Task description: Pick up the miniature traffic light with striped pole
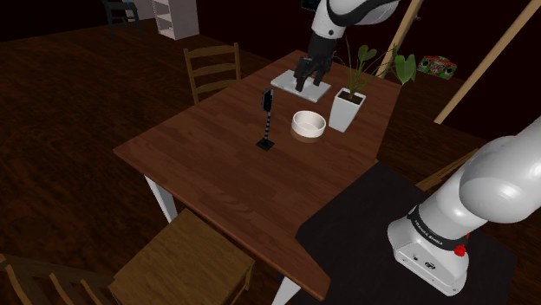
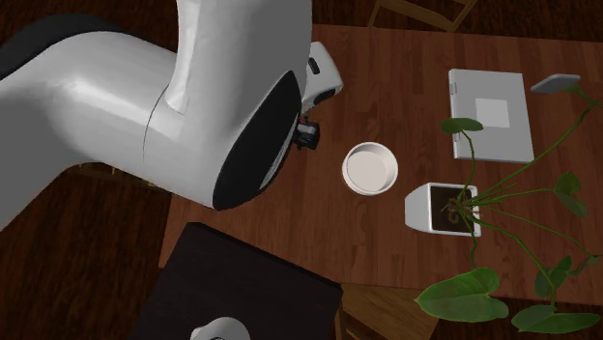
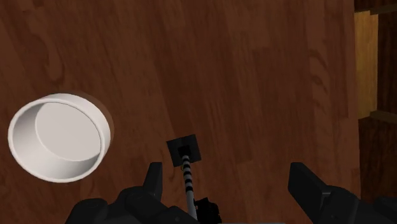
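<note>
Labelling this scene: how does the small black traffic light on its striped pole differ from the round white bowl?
The black traffic light with striped pole stands tall and thin on a square base; the round white bowl sits low and wide. The light is dark, the bowl white. Both rest on the wooden table.

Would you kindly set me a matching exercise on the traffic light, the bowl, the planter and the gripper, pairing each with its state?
Things:
1. traffic light
2. bowl
3. planter
4. gripper

States:
A. holds a green plant
B. open, holding nothing
C. stands upright on its dark base
D. white and empty

Pairs: 1-C; 2-D; 3-A; 4-B.
</note>
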`<state>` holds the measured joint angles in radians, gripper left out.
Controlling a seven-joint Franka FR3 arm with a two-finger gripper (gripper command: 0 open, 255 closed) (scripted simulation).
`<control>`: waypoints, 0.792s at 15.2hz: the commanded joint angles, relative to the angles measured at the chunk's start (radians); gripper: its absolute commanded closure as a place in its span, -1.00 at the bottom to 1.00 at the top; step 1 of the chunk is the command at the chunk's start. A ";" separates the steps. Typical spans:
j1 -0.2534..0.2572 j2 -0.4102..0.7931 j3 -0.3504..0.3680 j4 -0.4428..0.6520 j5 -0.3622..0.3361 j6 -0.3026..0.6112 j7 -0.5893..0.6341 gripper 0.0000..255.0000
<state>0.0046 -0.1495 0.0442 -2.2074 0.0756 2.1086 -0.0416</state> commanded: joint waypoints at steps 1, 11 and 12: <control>0.000 0.074 -0.001 0.042 0.002 0.040 -0.016 -1.00; 0.006 0.452 0.007 0.359 0.007 0.139 -0.070 -1.00; 0.007 0.473 0.008 0.380 0.007 0.141 -0.072 -1.00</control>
<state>0.0129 0.2924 0.0521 -1.8615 0.0818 2.2495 -0.1070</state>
